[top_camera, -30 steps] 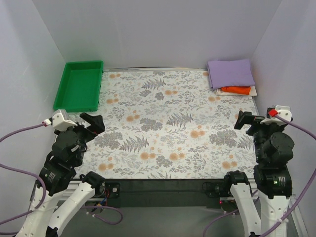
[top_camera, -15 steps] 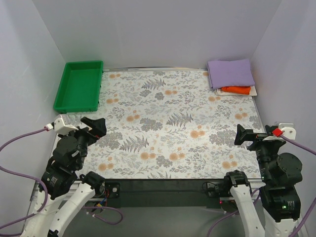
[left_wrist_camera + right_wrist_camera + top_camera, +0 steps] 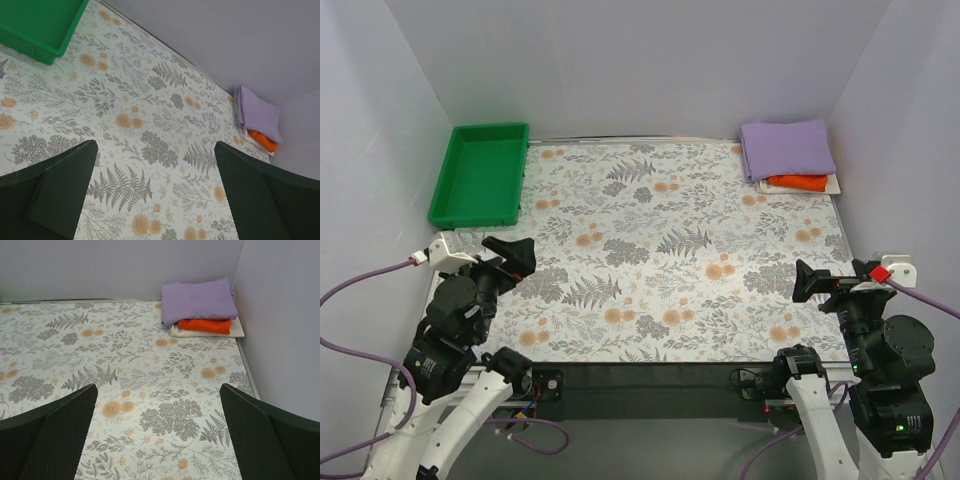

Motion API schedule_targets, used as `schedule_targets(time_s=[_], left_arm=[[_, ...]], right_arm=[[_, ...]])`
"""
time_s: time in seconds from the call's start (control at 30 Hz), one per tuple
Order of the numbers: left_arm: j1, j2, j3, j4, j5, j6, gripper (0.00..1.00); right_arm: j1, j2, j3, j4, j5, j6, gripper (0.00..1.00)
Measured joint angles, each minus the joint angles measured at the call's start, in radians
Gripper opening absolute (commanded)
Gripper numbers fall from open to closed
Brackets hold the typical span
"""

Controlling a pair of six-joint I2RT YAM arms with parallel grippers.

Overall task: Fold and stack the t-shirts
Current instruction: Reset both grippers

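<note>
The lavender t-shirt (image 3: pixel 787 148) lies folded on top of the orange t-shirt (image 3: pixel 798 181), itself resting on the whitish t-shirt (image 3: pixel 833 186), stacked in the far right corner of the floral-patterned table (image 3: pixel 660 250). The left gripper (image 3: pixel 517 257) and the right gripper (image 3: pixel 807 282) hover over the table's near corners, well apart from the shirts, each with jaws spread wide and holding nothing. A green tray (image 3: pixel 480 172) sits at the far left corner.
</note>
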Motion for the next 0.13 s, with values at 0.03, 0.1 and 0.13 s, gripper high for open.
schedule_targets(time_s=[0.03, 0.1, 0.13], left_arm=[[0.000, -0.004, 0.000, -0.001, 0.000, -0.002, 0.98], [0.000, -0.009, 0.000, -0.006, 0.000, -0.004, 0.98], [0.000, -0.012, 0.000, -0.010, 0.000, -0.004, 0.98]], right_arm=[[0.000, 0.000, 0.000, -0.003, -0.003, 0.002, 0.98], [0.003, 0.000, 0.000, -0.011, -0.007, 0.006, 0.98], [0.003, 0.000, 0.000, -0.014, -0.008, 0.008, 0.98]])
